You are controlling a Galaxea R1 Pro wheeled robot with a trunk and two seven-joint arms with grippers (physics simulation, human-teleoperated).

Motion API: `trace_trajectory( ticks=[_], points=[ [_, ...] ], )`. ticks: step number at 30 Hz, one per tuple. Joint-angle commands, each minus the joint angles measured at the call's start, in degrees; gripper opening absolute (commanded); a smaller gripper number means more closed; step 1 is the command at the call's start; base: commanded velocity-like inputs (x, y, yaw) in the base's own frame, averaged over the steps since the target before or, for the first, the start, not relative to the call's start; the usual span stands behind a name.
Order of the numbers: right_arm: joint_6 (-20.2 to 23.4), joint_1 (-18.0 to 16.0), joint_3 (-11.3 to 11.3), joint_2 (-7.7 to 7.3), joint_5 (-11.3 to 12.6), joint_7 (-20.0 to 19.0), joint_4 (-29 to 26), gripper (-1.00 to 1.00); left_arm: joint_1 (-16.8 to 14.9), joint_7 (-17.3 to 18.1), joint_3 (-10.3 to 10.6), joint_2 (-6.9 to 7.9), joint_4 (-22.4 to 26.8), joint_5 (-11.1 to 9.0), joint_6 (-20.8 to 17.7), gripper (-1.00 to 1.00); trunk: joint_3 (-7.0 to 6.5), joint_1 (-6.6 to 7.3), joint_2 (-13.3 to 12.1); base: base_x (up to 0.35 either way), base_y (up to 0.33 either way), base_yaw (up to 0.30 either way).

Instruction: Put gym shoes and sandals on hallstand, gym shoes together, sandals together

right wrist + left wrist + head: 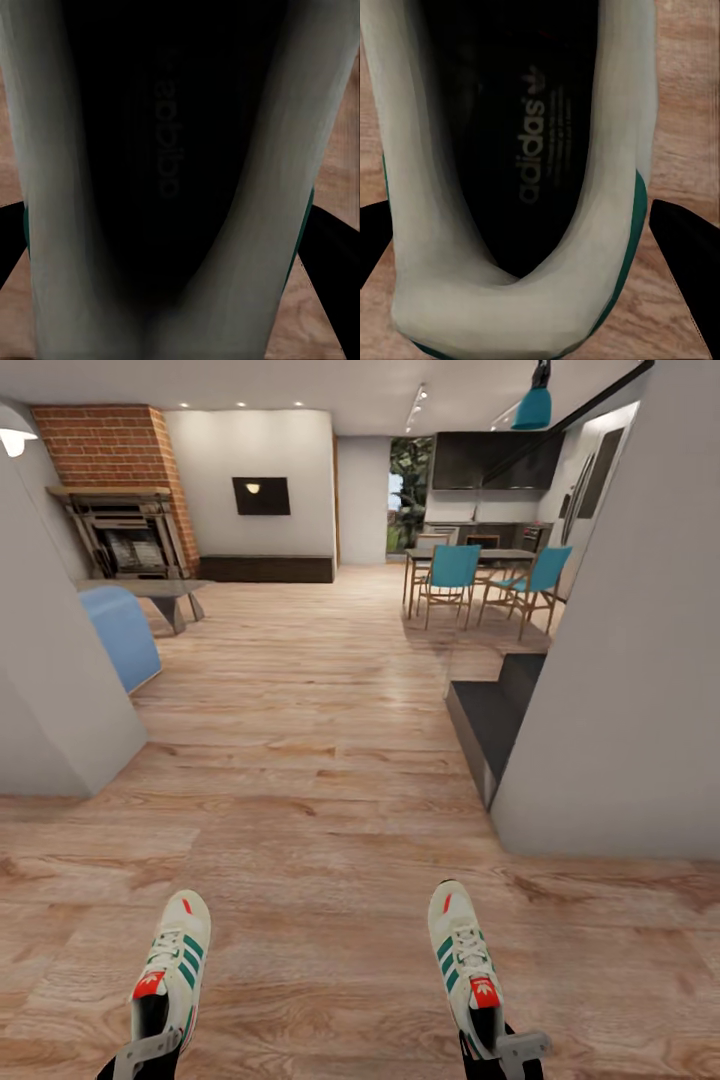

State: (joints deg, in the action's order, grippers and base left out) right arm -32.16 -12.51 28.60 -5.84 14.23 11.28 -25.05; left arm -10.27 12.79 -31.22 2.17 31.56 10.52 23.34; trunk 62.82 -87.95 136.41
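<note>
Two white gym shoes with green stripes and red tongue patches show low in the head view, toes pointing away from me. The left gym shoe [172, 970] has its heel in my left gripper [148, 1052], and the right gym shoe [466, 965] has its heel in my right gripper [497, 1052]. In the left wrist view the shoe's dark opening [521, 142] sits between black fingers [686, 255]. In the right wrist view the other shoe [169, 180] fills the gap between the fingers [334, 251]. Under both is the corridor floor [320, 780]. The sandals and the hallstand are out of view.
Grey walls [620, 690] close in on both sides, with a low dark unit [490, 725] at the right wall's foot. Ahead lie a blue seat [122, 632], a brick fireplace [120, 500], and a dining table with teal chairs [455, 575].
</note>
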Motion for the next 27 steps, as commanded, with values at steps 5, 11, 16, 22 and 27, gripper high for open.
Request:
trace_trajectory(
  ticks=[5, 11, 16, 22, 27],
  points=[
    [-0.16, -0.06, 0.49, -0.05, 0.45, 0.32, 0.01, -1.00, 0.22, 0.40, -0.43, -0.06, 0.00, 0.56, 0.76, -1.00, 0.04, 0.01, 0.02, -0.002, 0.002, -0.265],
    [-0.18, -0.06, 0.44, -0.05, 0.45, 0.32, 0.01, -1.00, 0.25, 0.40, -0.36, -0.06, 0.00, 0.61, 0.82, -1.00, -0.68, 0.89, -1.59, 0.000, 0.000, -0.265],
    [-0.18, -0.06, 0.35, -0.07, 0.45, 0.32, 0.00, -1.00, 0.25, 0.40, -0.33, -0.06, 0.00, 0.63, 0.82, -1.00, -1.39, 1.77, -3.19, 0.000, 0.000, -0.264],
    [-0.18, -0.06, 0.20, -0.15, 0.52, 0.32, 0.00, -1.00, 0.29, 0.40, -0.37, -0.06, 0.00, 0.58, 0.83, -1.00, -1.39, 1.77, -3.19, 0.000, 0.000, -0.265],
    [-0.18, -0.06, 0.15, -0.22, 0.53, 0.32, 0.01, -1.00, 0.29, 0.40, -0.34, -0.06, 0.00, 0.58, 0.83, -1.00, -1.39, 1.77, -3.19, 0.000, 0.000, -0.264]
  ],
)
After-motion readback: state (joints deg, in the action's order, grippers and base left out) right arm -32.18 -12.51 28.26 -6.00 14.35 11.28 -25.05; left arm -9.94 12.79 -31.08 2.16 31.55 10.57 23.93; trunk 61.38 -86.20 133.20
